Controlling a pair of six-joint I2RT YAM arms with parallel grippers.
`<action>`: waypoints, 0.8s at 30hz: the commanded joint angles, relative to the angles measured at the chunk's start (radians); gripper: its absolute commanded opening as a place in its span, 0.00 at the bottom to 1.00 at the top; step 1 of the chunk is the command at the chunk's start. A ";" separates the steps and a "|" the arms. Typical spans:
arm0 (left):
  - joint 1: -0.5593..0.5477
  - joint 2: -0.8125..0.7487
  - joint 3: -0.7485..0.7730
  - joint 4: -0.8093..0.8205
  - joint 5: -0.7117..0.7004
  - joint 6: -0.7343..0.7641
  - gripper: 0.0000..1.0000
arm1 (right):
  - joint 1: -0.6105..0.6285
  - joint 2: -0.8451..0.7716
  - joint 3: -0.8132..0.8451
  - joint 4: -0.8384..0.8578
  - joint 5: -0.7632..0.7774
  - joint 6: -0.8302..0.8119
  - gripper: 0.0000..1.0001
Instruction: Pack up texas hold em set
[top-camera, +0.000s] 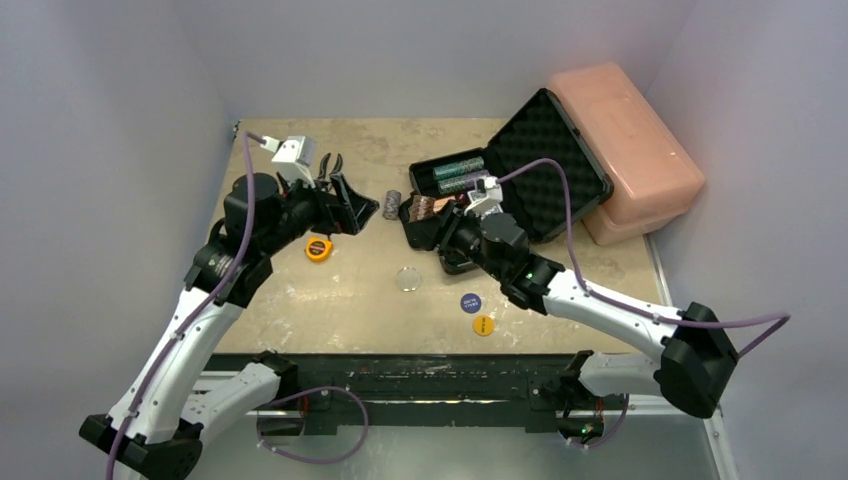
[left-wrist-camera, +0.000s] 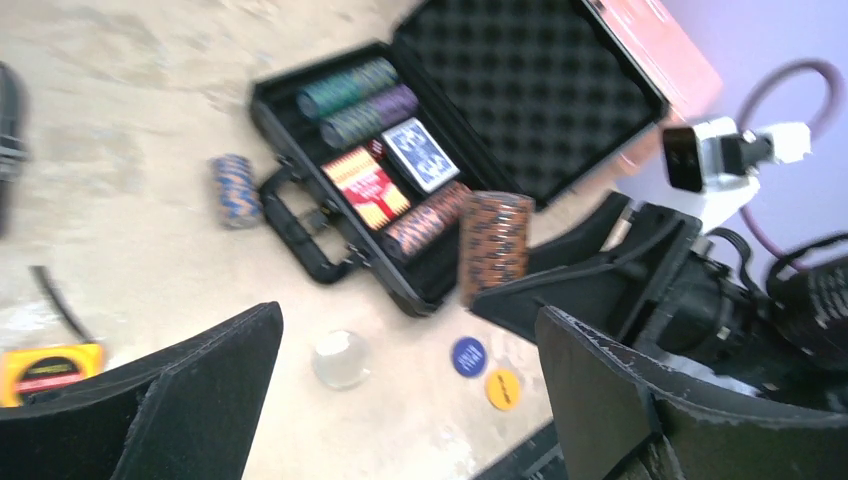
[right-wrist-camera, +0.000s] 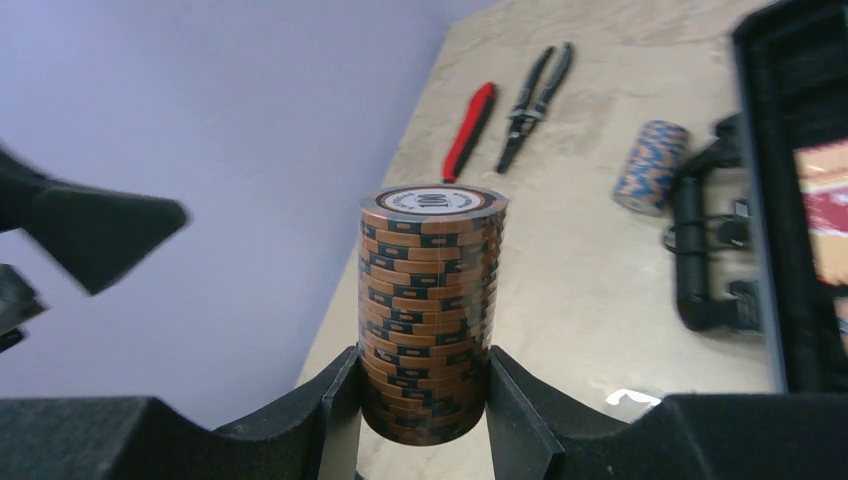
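The black briefcase lies open, foam lid up, with green and purple chip stacks, a red deck, a blue deck and a lying orange stack in its tray. My right gripper is shut on an upright orange-and-black chip stack, held just in front of the case's near edge. A blue-and-orange chip stack lies on the table by the handle. My left gripper hangs open and empty, left of that stack.
Clear, blue and yellow round buttons lie on the table in front of the case. A yellow tape measure sits under the left arm; pliers and a red-handled tool lie at the back left. The pink box stands behind the lid.
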 joint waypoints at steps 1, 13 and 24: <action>-0.004 -0.083 -0.008 -0.007 -0.252 0.062 0.98 | 0.003 -0.109 -0.016 -0.131 0.264 0.058 0.00; -0.002 -0.175 -0.020 -0.050 -0.616 0.139 0.95 | 0.003 -0.080 0.119 -0.671 0.559 0.380 0.00; -0.002 -0.176 -0.016 -0.070 -0.634 0.138 0.94 | 0.000 0.036 0.190 -0.755 0.574 0.524 0.00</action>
